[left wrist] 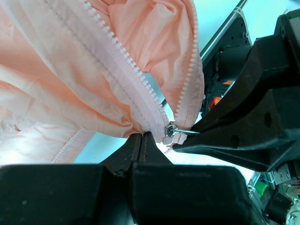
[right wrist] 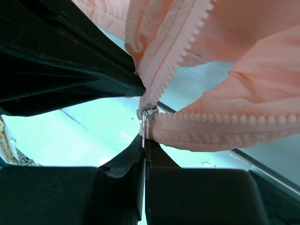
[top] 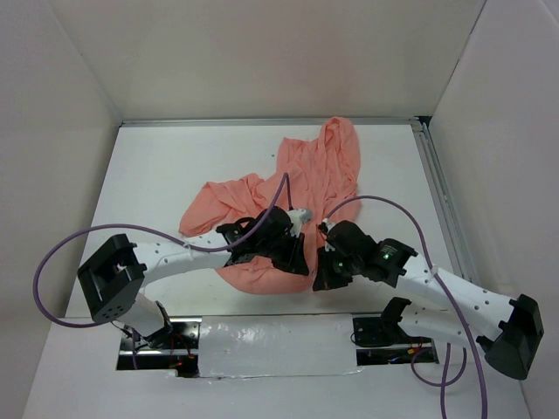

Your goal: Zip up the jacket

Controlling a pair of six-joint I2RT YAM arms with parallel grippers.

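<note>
Left wrist view: zipping barely begun, seemingly; jacket (top: 297, 175) crumpled at table (top: 157, 166) centre; left gripper (left wrist: 142, 140) pressed shut on hem (left wrist: 133, 127) just under slider (left wrist: 169, 130); right gripper (left wrist: 191, 135) at 3 o'clock pinching the pull tab (left wrist: 185, 132); next, likely right gripper opening and re-gripping; snag risk from bunched folds (left wrist: 47, 108), draped purple cable (top: 281, 194).

one jacket (top: 297, 188), one zipper slider (left wrist: 170, 130), two rows of teeth (left wrist: 122, 56), two hands: left hand (left wrist: 142, 138), right hand (right wrist: 144, 145).
</note>
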